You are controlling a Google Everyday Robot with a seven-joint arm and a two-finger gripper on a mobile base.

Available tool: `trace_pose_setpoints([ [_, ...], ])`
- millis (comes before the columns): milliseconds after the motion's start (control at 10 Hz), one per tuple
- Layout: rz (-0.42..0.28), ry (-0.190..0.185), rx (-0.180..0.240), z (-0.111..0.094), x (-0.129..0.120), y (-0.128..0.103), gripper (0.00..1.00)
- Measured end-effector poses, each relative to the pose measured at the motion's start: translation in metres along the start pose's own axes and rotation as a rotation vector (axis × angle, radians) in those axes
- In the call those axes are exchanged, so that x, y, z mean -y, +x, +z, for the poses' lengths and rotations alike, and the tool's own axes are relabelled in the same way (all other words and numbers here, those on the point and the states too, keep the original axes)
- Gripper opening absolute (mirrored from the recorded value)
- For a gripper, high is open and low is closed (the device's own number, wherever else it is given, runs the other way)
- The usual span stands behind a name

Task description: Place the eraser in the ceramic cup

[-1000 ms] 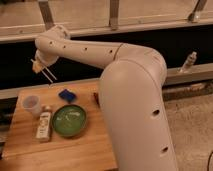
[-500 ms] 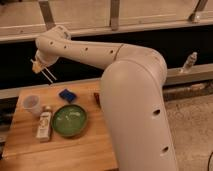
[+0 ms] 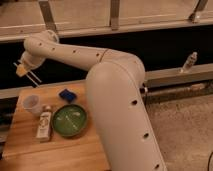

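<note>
Wooden desk (image 3: 27, 150) under our big white arm (image 3: 117, 105)

Nearest us are a pale bottle (image 3: 44, 125) and a green dish (image 3: 70, 120) side by side. Behind them the white cup (image 3: 32, 104) stands upright near the desk's left edge, with a blue pad (image 3: 67, 95) to its right. We cannot see the eraser; the arm hides that side. Our pincer (image 3: 25, 71) hangs above the far left corner, apart or together we cannot tell.
</note>
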Motion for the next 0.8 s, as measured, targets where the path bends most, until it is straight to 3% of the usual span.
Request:
trace_pose_setpoints([
  [400, -0.026, -0.120, 0.040, 0.020, -0.040, -0.007, 0.00],
  [800, -0.025, -0.197, 0.023, 0.038, -0.068, 0.006, 0.00],
])
